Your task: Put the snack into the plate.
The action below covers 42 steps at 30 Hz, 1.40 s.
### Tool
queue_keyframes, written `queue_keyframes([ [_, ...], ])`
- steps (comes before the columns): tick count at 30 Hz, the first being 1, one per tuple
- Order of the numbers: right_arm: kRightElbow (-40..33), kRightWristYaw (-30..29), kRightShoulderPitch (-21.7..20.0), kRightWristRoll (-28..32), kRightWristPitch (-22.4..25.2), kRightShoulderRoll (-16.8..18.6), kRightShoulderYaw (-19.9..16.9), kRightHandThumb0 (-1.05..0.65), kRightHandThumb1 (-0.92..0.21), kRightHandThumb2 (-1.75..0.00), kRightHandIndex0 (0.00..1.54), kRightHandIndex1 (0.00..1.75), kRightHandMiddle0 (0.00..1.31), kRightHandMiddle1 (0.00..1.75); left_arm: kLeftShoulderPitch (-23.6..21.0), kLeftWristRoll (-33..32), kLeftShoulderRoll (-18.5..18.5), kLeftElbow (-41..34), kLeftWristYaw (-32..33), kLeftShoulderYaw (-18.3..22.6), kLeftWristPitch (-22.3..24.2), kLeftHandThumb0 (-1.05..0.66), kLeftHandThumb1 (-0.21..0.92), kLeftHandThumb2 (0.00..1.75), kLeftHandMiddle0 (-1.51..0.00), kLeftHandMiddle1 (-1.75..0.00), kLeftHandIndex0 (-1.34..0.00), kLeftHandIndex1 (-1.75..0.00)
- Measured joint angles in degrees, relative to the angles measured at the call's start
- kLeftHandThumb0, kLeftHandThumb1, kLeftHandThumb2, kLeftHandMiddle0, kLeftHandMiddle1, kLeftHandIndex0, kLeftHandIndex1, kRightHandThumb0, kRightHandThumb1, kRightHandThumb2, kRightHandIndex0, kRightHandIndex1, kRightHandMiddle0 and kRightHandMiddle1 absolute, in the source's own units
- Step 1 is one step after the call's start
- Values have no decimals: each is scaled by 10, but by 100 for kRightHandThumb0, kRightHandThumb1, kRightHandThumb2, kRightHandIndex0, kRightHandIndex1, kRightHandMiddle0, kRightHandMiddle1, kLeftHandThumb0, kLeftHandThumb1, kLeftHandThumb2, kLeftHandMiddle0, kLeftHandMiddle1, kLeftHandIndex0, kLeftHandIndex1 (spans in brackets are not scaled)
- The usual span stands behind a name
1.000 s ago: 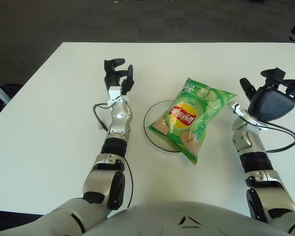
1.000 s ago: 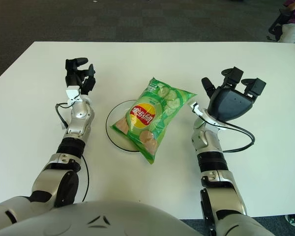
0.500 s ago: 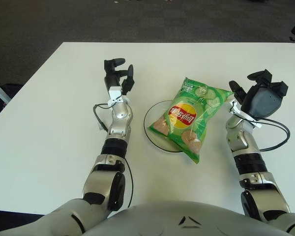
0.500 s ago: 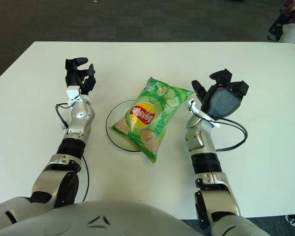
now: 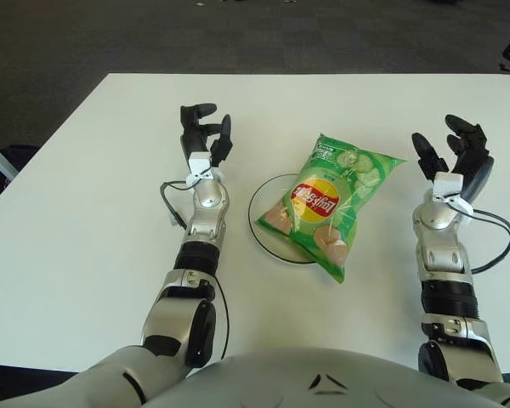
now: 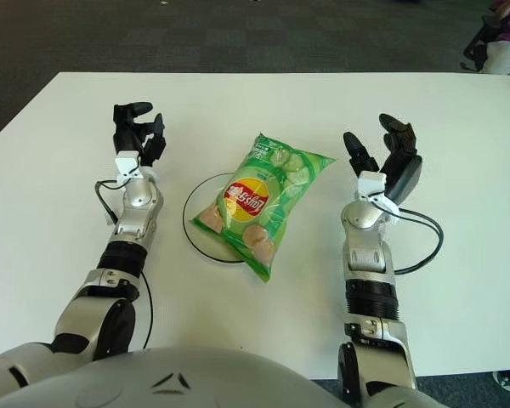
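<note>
While its lower half lies across the plate [image 5: 265, 201], the green bag of crisps [image 5: 326, 204] stretches diagonally, its top corner reaching up and to the right past the rim and its bottom corner hanging over the near right edge onto the worktop [image 5: 85, 221]. The plate is shallow and clear-looking with a dark rim, and only its left arc shows bare. On the bag's front is a round red-and-yellow logo with white script that I cannot read, set among pictures of crisps and cucumber slices.

To the right of the bag, apart from it, the right hand [image 5: 456, 161] stands upright with its fingers spread and empty, a black cable looping from the wrist over the worktop. Half a second ago this hand was tilted in just beside the bag's upper right corner with its dark back turned up; now it has drawn away to the right and turned upright. The bag and plate lie as they did.

Left of the plate shows the left hand [image 5: 203, 133], fingers loosely parted and holding nothing, unchanged from before.

The worktop is plain white and matte. Beyond its far edge runs dark grey carpet, and in the right eye view part of a chair and a person in purple [image 6: 503, 38] shows at the upper right corner.
</note>
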Motion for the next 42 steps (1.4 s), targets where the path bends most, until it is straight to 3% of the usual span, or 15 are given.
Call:
queue_keyframes([
  [4,-20,83,13,76,-10,-1,-21,-24,-92,-17,77,21,63,42,0,0,0,0,0,-1,0,0,92,34,-48,-148,-27,-146],
  [7,-37,120,23,102,-7,-3,-34,-31,-92,-28,75,31,47,117,0,0,2,0,-1,-1,0,0,92,34,-48,-148,-27,-146],
  [10,-57,145,33,119,4,-8,-47,-34,-92,-33,72,40,40,143,1,0,3,0,-1,-1,0,0,92,34,-48,-148,-27,-146],
  [19,-97,182,41,165,29,-9,-81,-35,-92,-40,69,51,32,160,2,-1,5,0,-5,-2,4,0,91,34,-48,-148,-27,-146],
  [22,-113,197,41,199,42,0,-87,-35,-92,-46,71,43,25,168,2,-1,6,0,-7,-2,4,0,91,34,-48,-148,-27,-146],
  [23,-118,204,41,211,48,2,-87,-42,-92,-52,70,40,24,152,2,-1,6,0,-9,-2,4,0,91,34,-48,-148,-27,-146],
  [25,-128,222,44,230,63,2,-83,-62,-92,-68,67,20,32,90,2,-2,7,1,-12,-2,4,0,91,34,-48,-148,-27,-146],
  [28,-148,248,51,238,88,1,-66,-78,-92,-82,56,7,36,42,2,-3,8,3,-15,-2,4,0,91,34,-47,-148,-28,-146],
  [32,-165,279,58,234,114,-1,-37,-87,-92,-90,42,1,31,17,2,-6,10,9,-17,-2,3,0,91,34,-47,-148,-28,-146],
  [42,-168,308,58,200,124,2,15,-87,-92,-99,38,1,32,9,2,-9,14,14,-21,-2,1,0,91,34,-47,-147,-28,-146],
])
